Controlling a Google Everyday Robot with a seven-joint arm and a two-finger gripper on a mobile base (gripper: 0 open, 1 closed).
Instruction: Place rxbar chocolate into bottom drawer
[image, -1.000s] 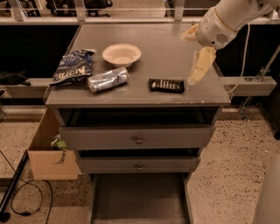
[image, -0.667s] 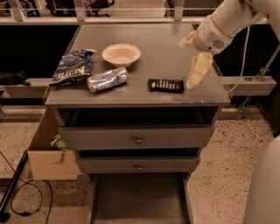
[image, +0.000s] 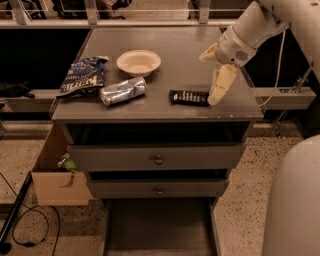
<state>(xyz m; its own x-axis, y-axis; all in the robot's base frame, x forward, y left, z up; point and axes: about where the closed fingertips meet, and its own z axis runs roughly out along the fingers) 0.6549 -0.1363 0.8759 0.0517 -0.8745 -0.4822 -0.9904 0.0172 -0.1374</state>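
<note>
End effector (image: 216, 96) lowered beside flat black rxbar chocolate (image: 188, 97).

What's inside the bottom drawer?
The bottom drawer shows only bare floor, its back hidden under the cabinet. The rxbar chocolate lies on the cabinet top beside the pincer.

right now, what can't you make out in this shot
1. Camera view: the gripper hangs tip down at the right end of the rxbar and covers that end, so contact is unclear.
2. The rxbar lettering is too small to read.
3. The bottom drawer has its front cut off by the lower edge.
4. The gap above the top drawer is too dark to see into.
</note>
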